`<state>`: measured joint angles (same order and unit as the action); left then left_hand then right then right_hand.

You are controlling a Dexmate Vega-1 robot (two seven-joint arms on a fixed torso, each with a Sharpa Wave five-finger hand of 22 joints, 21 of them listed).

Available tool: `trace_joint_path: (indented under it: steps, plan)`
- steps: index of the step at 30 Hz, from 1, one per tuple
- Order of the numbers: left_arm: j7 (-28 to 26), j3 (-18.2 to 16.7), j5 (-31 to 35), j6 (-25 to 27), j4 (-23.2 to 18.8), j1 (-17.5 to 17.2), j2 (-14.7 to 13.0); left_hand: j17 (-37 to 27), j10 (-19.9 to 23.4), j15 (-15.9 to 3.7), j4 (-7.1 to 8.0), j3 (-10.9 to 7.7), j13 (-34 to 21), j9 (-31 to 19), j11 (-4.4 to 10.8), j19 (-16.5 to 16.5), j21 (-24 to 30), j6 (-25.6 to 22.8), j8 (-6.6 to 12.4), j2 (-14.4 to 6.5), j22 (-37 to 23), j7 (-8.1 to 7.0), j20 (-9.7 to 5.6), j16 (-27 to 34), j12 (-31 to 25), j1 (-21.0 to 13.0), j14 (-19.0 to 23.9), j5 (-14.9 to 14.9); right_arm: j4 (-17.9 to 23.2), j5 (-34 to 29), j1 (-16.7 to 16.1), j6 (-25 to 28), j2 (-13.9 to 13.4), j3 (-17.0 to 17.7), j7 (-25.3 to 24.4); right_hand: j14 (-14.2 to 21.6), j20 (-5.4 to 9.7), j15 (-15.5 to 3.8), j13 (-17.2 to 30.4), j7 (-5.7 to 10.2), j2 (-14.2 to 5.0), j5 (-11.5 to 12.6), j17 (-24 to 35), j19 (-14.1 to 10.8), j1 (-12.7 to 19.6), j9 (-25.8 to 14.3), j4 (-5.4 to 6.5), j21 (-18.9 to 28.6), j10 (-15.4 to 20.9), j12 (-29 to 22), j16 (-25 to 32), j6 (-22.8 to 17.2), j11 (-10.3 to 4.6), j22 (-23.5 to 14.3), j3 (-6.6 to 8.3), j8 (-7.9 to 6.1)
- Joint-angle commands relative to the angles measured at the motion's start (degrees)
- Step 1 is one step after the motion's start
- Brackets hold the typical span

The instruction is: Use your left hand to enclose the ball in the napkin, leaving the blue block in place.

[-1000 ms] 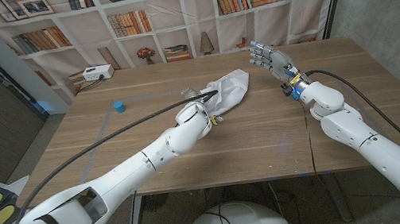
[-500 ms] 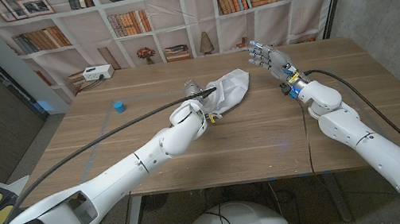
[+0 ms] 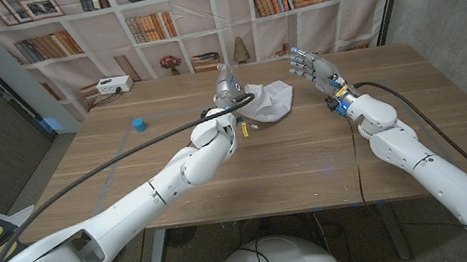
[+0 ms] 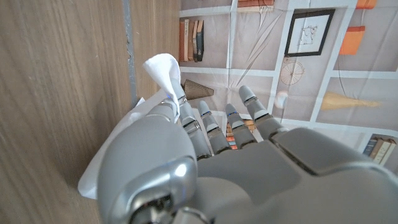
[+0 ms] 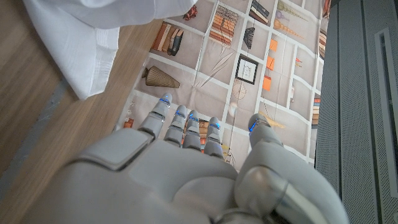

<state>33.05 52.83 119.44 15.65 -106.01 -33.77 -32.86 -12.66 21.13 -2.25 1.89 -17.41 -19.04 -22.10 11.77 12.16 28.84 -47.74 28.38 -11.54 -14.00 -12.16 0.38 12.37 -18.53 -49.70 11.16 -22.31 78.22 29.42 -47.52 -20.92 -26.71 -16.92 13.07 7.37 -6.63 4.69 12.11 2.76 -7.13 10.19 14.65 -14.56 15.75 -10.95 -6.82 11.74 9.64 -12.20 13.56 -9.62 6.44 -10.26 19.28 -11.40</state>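
The white napkin point(image 3: 273, 101) lies bunched on the wooden table point(image 3: 294, 159), far of centre. My left hand point(image 3: 224, 95) is raised at the napkin's left edge and pinches a corner of the napkin point(image 4: 163, 66) between thumb and finger; the cloth tip sticks out above the fingers point(image 4: 208, 127). The ball is hidden from me. The small blue block point(image 3: 138, 124) stands apart at the left of the table. My right hand point(image 3: 311, 68) stands to the right of the napkin, fingers apart and holding nothing. An edge of the napkin point(image 5: 81, 43) lies to the left of my right hand point(image 5: 186, 174).
A white box point(image 3: 114, 86) sits at the table's far left corner. A bookshelf backdrop point(image 3: 222, 1) stands behind the far edge. A black cable point(image 3: 125, 159) runs along my left arm over the table.
My left hand has risen and moved toward the far edge, taking the napkin's near-left corner with it. The napkin is now more bunched. The right hand has stayed put.
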Motion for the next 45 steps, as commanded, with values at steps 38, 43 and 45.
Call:
trace_joint_path:
  steps: [38,43,45]
  plan:
    - [-46.2,19.6,-32.1,4.1,72.1,34.3,33.8,0.0,4.7,-9.98,1.20,1.14,-2.1,-5.4,0.24,1.6,3.1,-0.5,5.59,3.0,-0.3,-0.13,-1.86,0.6,-2.3,-1.2,4.8,-3.7,11.8,-2.1,-9.9,-14.1,-5.4,3.7,-3.0,1.3,1.68,-0.70,0.1,-0.36,0.99,0.2,-0.5,-1.7,0.4,0.0,-0.71,0.6,0.9,-0.2,0.2,-1.1,0.83,-0.1,-0.44,-0.07]
    - [-45.5,25.7,-39.3,-1.1,84.6,38.4,41.4,0.2,5.3,-10.01,0.75,1.76,-2.4,-5.5,0.22,1.8,3.5,-1.9,6.46,4.2,-0.1,-0.35,-1.81,0.4,-2.5,-1.8,4.9,-4.0,11.6,-1.8,-10.7,-14.7,-5.9,4.3,-3.7,1.3,1.78,-0.72,0.1,-0.38,1.06,0.2,-0.6,-1.9,0.4,0.0,-0.75,0.6,1.0,-0.2,0.1,-1.2,0.82,-0.1,-0.41,-0.06]
    - [-42.1,28.4,-41.2,-3.4,85.9,39.5,42.5,0.2,5.3,-10.00,0.62,1.91,-2.5,-5.5,0.20,1.7,3.5,-2.3,6.62,4.4,-0.1,-0.33,-1.81,0.3,-2.5,-2.0,5.1,-4.1,11.6,-1.4,-11.0,-14.7,-5.8,4.4,-4.1,1.4,1.78,-0.72,0.1,-0.39,1.05,0.2,-0.6,-1.9,0.4,0.0,-0.77,0.6,1.1,-0.2,0.1,-1.2,0.81,-0.1,-0.40,-0.08]
